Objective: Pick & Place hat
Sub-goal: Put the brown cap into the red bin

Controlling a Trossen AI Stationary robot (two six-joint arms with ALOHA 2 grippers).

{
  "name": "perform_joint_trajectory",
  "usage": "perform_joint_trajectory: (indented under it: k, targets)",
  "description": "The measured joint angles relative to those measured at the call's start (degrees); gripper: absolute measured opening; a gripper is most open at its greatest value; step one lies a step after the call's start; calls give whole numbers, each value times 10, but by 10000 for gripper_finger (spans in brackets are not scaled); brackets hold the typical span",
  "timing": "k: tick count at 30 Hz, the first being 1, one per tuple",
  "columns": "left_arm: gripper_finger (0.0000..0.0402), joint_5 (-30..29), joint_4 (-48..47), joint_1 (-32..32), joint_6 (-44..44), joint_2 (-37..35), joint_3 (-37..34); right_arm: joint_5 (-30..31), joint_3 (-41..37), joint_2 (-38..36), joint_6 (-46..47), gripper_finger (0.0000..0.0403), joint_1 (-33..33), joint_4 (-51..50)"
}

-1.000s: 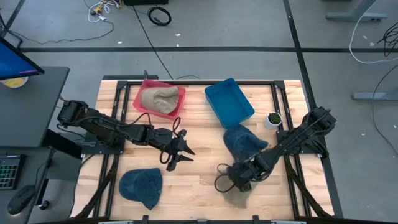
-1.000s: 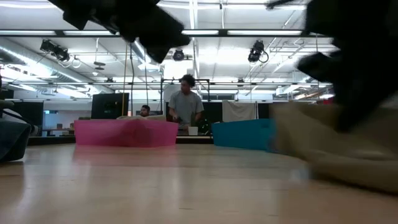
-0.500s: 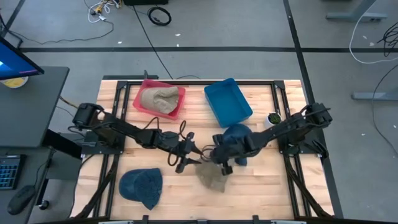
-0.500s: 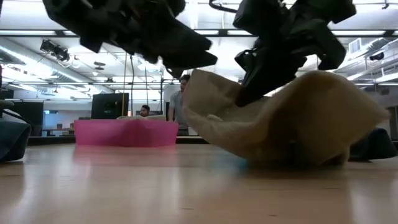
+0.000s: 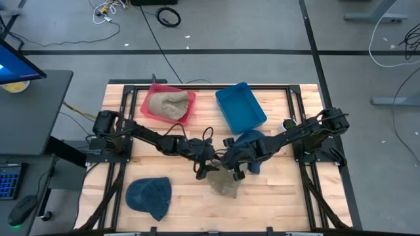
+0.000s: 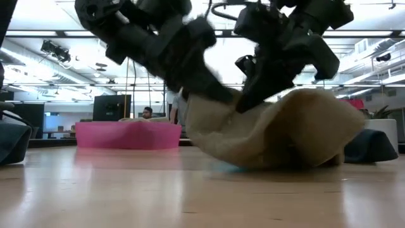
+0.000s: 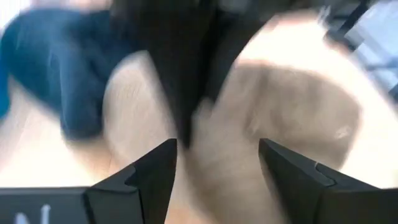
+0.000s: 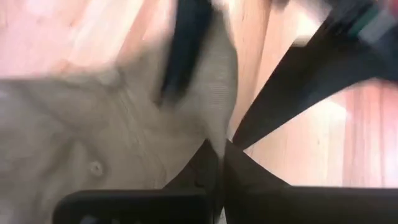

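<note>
A tan hat [image 5: 225, 185] lies near the table's middle, and in the low view [image 6: 285, 133] one edge of it is raised. My right gripper [image 5: 230, 165] is shut on that edge, which shows close up in the right wrist view [image 8: 217, 163]. My left gripper [image 5: 205, 168] is open right beside the hat's left side. Its two fingers [image 7: 155, 171] stand apart in the left wrist view, with the tan cloth [image 7: 273, 106] just ahead of them. One blue hat [image 5: 252, 144] lies under the right arm. Another blue hat [image 5: 149, 196] rests flat near the table's near left corner. My right gripper pinches the tan hat's raised edge [image 8: 214, 127] between its two fingers, slanting down from the table's right. That edge is lifted, and the rest of the hat [image 6: 297, 155] sags onto the table. My left gripper: I cannot tell whether its open fingers touch the hat.
A pink bin [image 5: 148, 100] holding another tan hat [image 5: 167, 103] and a blue bin [image 5: 241, 107] stand at the far side. A small potted plant [image 5: 287, 125] sits at the right. Bare wood lies along the near edge, right of the near blue hat.
My right gripper has dragged the tan hat from the near right toward the table's middle, raising its edge. My left gripper has moved toward the table's right, up to the hat, and has stayed open.
</note>
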Motion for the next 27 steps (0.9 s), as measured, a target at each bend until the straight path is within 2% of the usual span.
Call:
perform_joint_trajectory:
  k: [7,10,14,18,22,27]
  targets:
    - [196,-40,-53,2,-37,0,0,11,2,-3,-23,7,2,14]
    - [171,-49,-48,2,-36,0,0,14,2,-3,-34,9,0,16]
    - [111,-50,-35,2,-37,0,0,13,2,-3,-28,27,-2,13]
    - [30,-49,-34,2,-57,0,0,18,2,-3,-28,69,1,12]
    - [26,-51,-36,-7,-87,0,0,83,2,-3,-26,120,17,13]
    - [38,-57,-38,-28,-105,-7,0,216,20,-20,-37,174,58,-25]
